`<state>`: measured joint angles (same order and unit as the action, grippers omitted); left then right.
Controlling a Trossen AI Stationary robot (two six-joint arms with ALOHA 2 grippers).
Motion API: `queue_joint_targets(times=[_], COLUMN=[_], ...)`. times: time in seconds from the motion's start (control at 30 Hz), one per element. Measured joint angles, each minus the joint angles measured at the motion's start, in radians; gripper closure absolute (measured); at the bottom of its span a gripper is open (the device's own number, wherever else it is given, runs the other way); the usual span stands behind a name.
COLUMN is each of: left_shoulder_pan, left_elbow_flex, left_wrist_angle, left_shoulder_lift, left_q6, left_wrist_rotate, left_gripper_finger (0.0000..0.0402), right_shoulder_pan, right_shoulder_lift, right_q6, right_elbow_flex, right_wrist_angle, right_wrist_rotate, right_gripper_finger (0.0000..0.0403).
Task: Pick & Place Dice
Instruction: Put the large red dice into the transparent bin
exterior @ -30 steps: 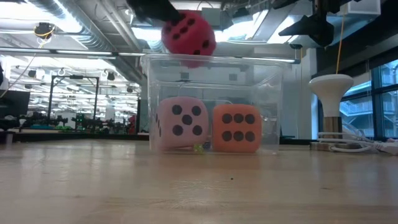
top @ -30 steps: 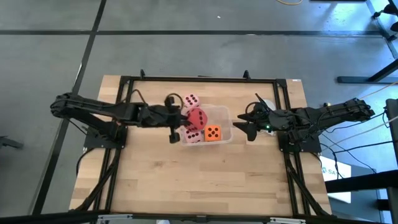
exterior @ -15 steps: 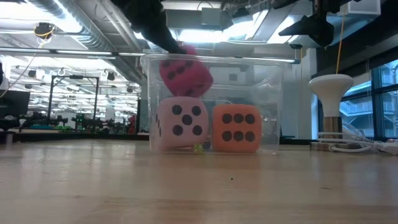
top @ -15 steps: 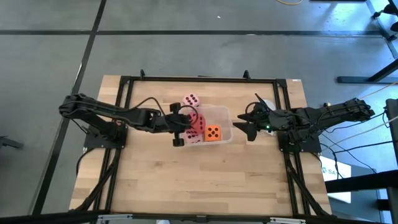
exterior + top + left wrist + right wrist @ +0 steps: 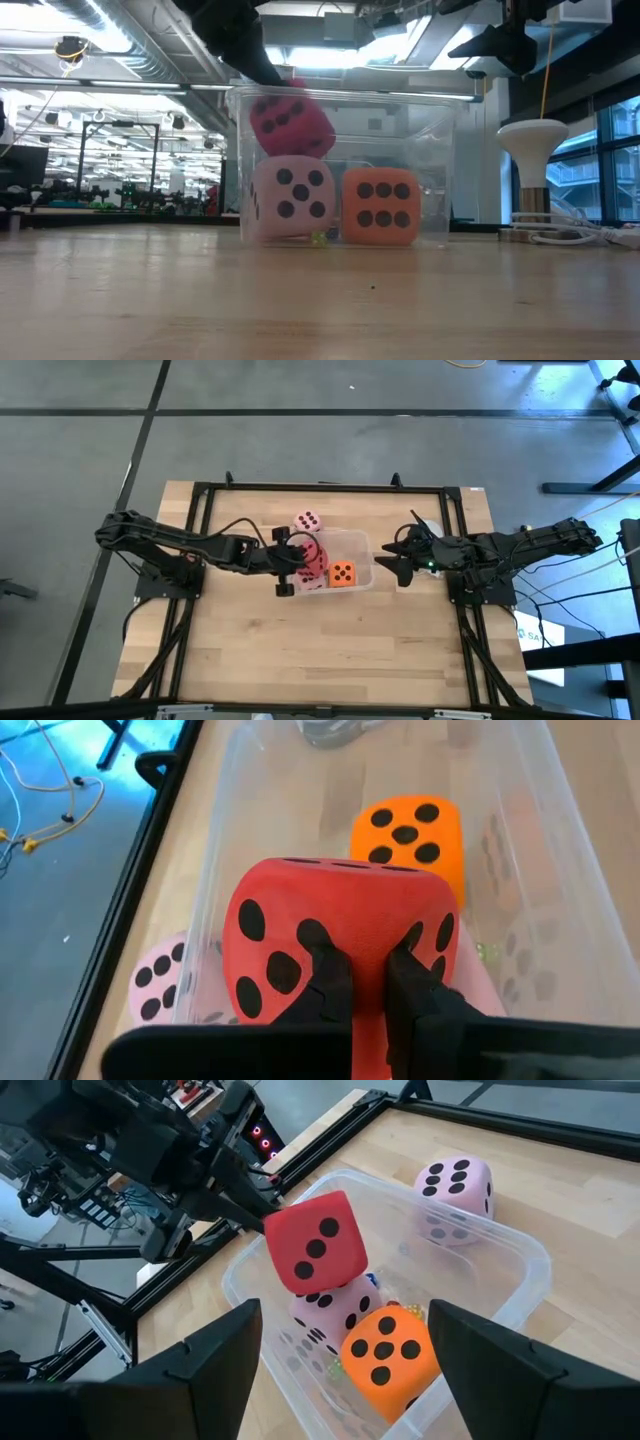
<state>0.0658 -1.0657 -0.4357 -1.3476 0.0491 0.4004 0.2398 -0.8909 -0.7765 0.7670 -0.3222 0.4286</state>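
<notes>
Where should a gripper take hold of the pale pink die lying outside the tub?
Grip the pale pink die across two opposite flat side faces, coming straight down from above. It sits flat on the table beside the clear tub, its top and outer sides unobstructed.

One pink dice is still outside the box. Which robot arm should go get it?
Probably the left. The pink dice lies beside the tub's far-left corner, close to the left claw, which must first drop the red dice. The right claw waits open across the tub.

The left tool (image 5: 288, 563) has lowered the red die (image 5: 290, 124) into the tub (image 5: 440, 160); it now rests on a pink die (image 5: 292, 199).
</notes>
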Motion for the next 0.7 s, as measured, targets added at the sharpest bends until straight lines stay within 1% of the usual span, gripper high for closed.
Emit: queue_joint_targets(times=[0.17,0.4,0.57,0.7], left_shoulder_pan=[0.000,0.000,0.000,0.000], left_elbow_flex=[0.000,0.000,0.000,0.000], left_wrist_angle=[-0.038,-0.039,-0.037,-0.033], left_shoulder_lift=[0.000,0.000,-0.006,-0.006], left_q6=[-0.001,-0.002,-0.032,-0.046], left_wrist_rotate=[0.000,0.001,0.004,-0.011], left_gripper_finger=[0.0400,0.0400,0.0399,0.0386], right_shoulder_pan=[0.000,0.000,0.000,0.000], right_shoulder_lift=[0.000,0.000,0.000,0.000], right_q6=[0.000,0.008,0.011,0.011], right_elbow_flex=[0.000,0.000,0.000,0.000], right_wrist_angle=[0.000,0.000,0.000,-0.001], right_wrist_rotate=[0.004,0.009,0.009,0.009], right_gripper_finger=[0.0118,0.0118,0.0118,0.0118])
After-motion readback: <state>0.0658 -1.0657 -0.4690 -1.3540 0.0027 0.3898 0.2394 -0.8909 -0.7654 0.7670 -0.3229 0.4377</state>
